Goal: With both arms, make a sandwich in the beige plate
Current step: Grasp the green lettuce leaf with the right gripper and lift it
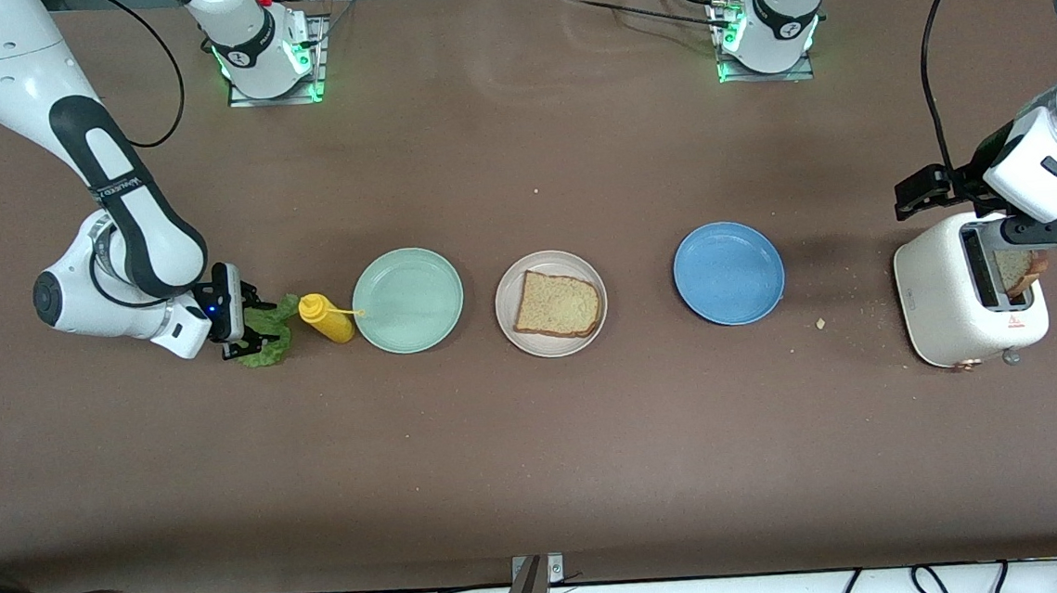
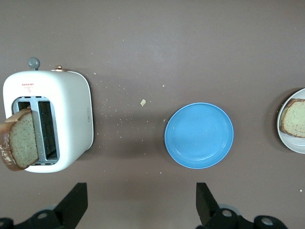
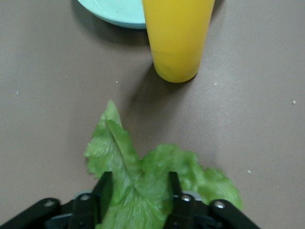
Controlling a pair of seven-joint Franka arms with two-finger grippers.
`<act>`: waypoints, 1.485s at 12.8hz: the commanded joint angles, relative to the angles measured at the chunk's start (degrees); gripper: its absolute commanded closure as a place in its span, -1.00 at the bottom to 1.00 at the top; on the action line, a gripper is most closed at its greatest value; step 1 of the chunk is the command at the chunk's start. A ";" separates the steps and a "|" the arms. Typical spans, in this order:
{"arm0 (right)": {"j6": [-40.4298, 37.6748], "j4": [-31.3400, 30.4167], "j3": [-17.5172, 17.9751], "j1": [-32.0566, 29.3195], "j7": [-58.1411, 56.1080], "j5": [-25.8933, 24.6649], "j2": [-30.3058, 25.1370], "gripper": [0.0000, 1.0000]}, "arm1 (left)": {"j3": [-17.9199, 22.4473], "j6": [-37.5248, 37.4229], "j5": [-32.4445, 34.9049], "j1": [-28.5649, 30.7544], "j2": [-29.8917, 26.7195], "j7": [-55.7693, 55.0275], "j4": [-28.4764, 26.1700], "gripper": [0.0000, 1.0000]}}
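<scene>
One bread slice (image 1: 558, 304) lies on the beige plate (image 1: 506, 320) mid-table. A second bread slice (image 1: 1022, 269) (image 2: 21, 140) stands up out of the white toaster (image 1: 953, 313) (image 2: 66, 119). The green lettuce leaf (image 1: 273, 338) (image 3: 143, 157) lies on the table beside a yellow bottle (image 1: 326, 318). My right gripper (image 1: 247, 335) (image 3: 139, 191) is low at the leaf, its fingers still apart over the spread lettuce and starting to close. Over the table by the toaster my left gripper (image 1: 996, 203) (image 2: 141, 205) hangs open and holds nothing.
A mint-green plate (image 1: 408, 300) (image 3: 114, 12) sits between the yellow bottle (image 3: 178, 38) and the beige plate. A blue plate (image 1: 729, 273) (image 2: 199, 136) lies between the beige plate (image 2: 290, 140) and the toaster. Crumbs dot the table near the toaster.
</scene>
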 commanded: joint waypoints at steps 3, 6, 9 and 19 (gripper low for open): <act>0.88 -1.03 -0.70 0.64 -2.05 -0.35 -2.10 1.00 | -0.18 -0.22 1.50 0.10 0.63 0.62 1.30 -1.00; -1.13 -0.59 -0.70 1.17 -1.43 -0.44 -5.52 1.00 | -0.27 -0.22 1.50 0.10 0.63 0.62 1.30 -1.00; -6.57 -0.15 -0.78 1.34 3.21 -2.63 -10.96 1.00 | -0.18 -0.14 1.59 0.10 0.63 0.53 1.21 -1.00; -27.25 8.54 -2.98 11.35 28.86 -5.54 -21.80 1.00 | -0.27 -0.22 1.76 0.10 0.63 0.53 1.30 -1.00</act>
